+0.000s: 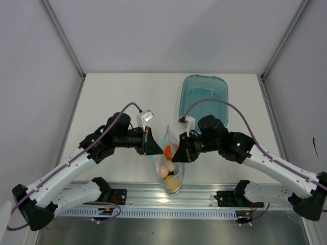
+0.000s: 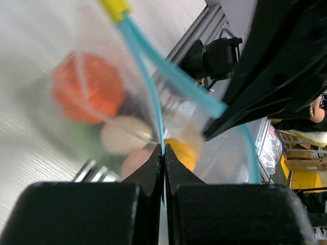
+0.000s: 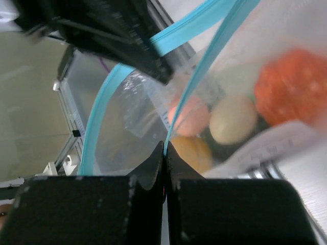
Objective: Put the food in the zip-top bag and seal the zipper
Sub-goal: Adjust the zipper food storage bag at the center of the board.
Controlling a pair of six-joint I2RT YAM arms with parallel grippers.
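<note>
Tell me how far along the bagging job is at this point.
Done: the food sits inside the zip-top bag. In hand: the left gripper and right gripper each pinch the zipper. To do: its two blue strips gape apart, so sealing remains.

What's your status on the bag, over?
Both shut: left fingers and right fingers pinch the zipper. Mouth part open, food inside zip-top bag. Nothing in the way.

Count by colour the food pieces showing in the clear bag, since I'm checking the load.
Orange-red piece: 1
Cream piece: 1
Pink piece: 1
Yellow-orange piece: 1
Total: 4 clearly seen; anything darker behind them is too blurred to count.
</note>
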